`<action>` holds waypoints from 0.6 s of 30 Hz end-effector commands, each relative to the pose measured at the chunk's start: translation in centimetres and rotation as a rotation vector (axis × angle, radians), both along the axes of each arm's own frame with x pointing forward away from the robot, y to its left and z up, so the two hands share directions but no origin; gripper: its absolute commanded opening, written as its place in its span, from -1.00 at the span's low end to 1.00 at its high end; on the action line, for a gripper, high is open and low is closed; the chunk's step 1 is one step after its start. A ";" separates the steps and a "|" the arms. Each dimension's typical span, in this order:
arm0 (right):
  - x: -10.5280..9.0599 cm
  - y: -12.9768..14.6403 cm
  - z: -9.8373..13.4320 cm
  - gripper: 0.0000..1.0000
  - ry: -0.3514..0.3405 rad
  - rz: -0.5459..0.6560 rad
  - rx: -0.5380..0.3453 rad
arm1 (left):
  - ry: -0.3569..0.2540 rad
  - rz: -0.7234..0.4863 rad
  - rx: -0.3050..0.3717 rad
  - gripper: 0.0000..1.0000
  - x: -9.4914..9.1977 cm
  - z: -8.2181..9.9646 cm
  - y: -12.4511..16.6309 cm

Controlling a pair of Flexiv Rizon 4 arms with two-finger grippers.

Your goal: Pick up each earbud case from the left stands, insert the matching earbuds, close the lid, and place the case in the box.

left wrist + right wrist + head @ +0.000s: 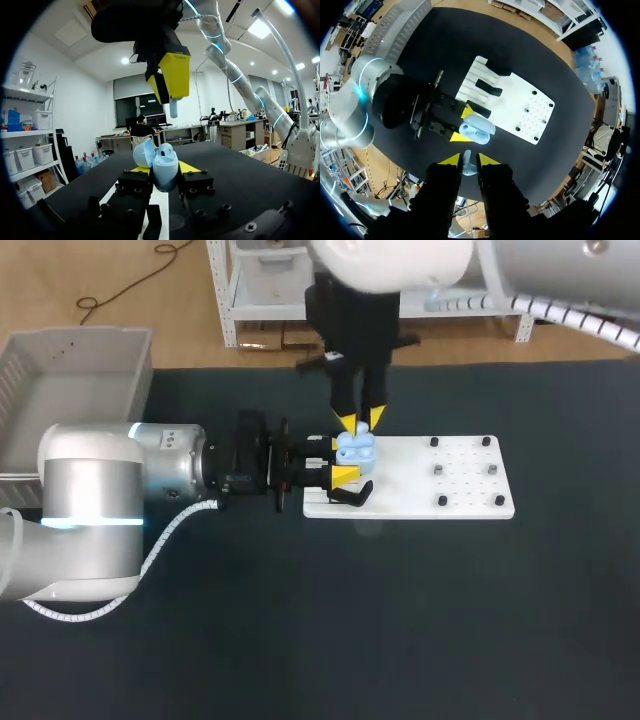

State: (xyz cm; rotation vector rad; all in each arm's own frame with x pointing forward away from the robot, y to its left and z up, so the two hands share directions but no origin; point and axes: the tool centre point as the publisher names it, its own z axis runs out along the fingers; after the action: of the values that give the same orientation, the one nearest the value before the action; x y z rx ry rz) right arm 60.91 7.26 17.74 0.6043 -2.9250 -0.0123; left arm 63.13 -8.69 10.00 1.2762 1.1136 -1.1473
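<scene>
The open earbud case is gripped by its sides in the left claw, over the white board. An earbud is pinched in the narrow right claw, just above the case. If lowered off its socket, the earbud could be jammed or dropped onto the table.

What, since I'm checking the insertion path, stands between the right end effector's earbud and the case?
Nothing visible. The earbud hangs in the right end effector above the case, held by the left end effector, lid open to one side.
</scene>
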 end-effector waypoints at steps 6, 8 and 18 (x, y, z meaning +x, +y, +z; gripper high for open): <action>-0.4 1.6 -1.5 -1.00 -0.011 0.007 -0.035 | -0.002 0.002 -0.014 -1.00 0.0 -0.5 0.0; -0.4 1.8 -1.6 -1.00 -0.013 0.008 -0.037 | -0.002 0.002 -0.014 -1.00 0.0 -0.5 0.0; -0.5 1.7 -1.9 -1.00 -0.029 -0.027 -0.024 | -0.002 0.002 -0.014 -1.00 0.0 -0.5 0.0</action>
State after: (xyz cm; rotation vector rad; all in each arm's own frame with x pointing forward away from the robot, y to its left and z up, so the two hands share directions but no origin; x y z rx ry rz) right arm 60.88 9.24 15.96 0.5707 -2.9413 0.0337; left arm 63.13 -8.69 10.00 1.2762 1.1135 -1.1474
